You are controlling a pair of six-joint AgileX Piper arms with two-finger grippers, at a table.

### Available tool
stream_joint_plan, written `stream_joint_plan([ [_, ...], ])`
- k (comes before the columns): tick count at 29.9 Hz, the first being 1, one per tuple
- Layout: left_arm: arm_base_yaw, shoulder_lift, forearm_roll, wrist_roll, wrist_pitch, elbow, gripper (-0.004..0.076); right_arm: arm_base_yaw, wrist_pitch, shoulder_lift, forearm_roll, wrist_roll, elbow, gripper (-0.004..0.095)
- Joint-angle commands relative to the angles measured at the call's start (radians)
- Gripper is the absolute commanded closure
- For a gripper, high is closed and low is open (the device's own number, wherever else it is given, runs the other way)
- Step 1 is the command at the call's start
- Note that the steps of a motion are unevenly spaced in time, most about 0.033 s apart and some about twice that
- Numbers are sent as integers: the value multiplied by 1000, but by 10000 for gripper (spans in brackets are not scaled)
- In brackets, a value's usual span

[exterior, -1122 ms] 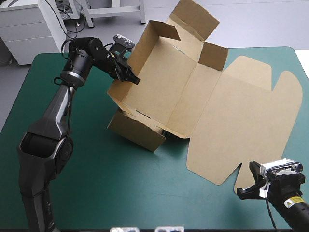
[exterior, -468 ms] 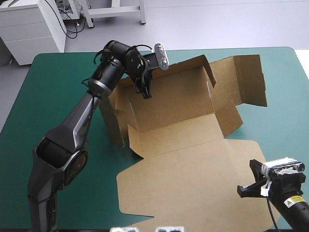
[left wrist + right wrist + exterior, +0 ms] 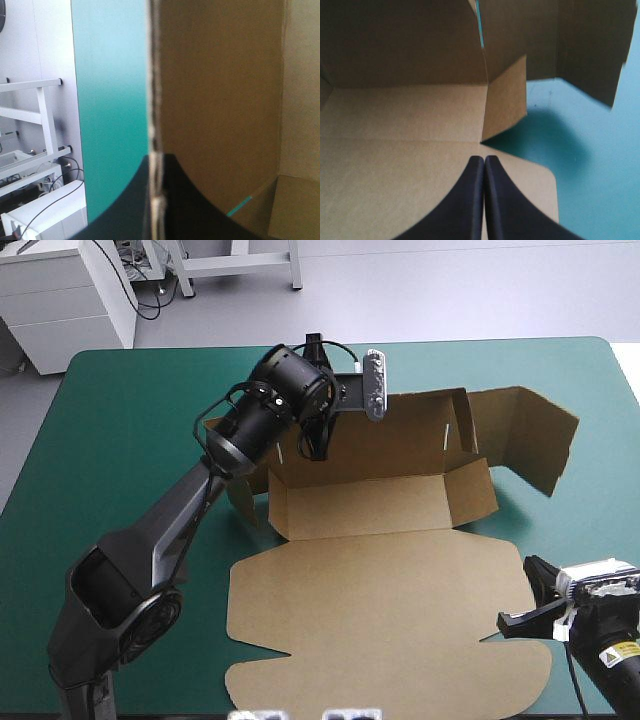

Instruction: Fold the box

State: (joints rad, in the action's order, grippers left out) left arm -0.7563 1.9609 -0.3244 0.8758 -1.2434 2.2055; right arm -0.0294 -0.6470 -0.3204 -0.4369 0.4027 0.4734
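The brown box [image 3: 380,502] lies partly formed at mid-table. Its far wall [image 3: 410,435] stands up, a side flap [image 3: 530,435] juts out to the right, and the lid [image 3: 380,620] lies flat toward the front edge. My left gripper [image 3: 316,445] is shut on the far wall's upper edge near its left end. In the left wrist view the board's edge [image 3: 154,100] runs between the black fingers [image 3: 195,210]. My right gripper [image 3: 515,618] is shut and holds nothing, just above the lid's right corner [image 3: 530,185], pointing at the tray [image 3: 395,115].
The lid's front edge reaches close to the table's front edge. Teal-green cover [image 3: 120,470] shows to the left of the box and to its right [image 3: 590,520], under the raised flap. The left arm spans the table from the front left corner to the box.
The left gripper has swung the box round and moved right with it. The lid, earlier at the right, now lies flat toward the front. The right gripper has stayed about where it was.
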Motion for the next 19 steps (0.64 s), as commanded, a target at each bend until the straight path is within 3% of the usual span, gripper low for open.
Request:
stream_joint_plan([
  [1,-37,-95,-101,-34,70,-42,731,0,71,-16,-18,-17,78,928],
  [10,-47,-282,-251,-144,287,-416,731,0,72,-25,-15,-85,128,927],
  [16,-47,-421,-330,-206,537,-719,731,0,66,-99,-18,-99,155,927],
  [19,-47,-473,-438,-313,625,-839,731,0,66,-152,-18,-99,188,927],
])
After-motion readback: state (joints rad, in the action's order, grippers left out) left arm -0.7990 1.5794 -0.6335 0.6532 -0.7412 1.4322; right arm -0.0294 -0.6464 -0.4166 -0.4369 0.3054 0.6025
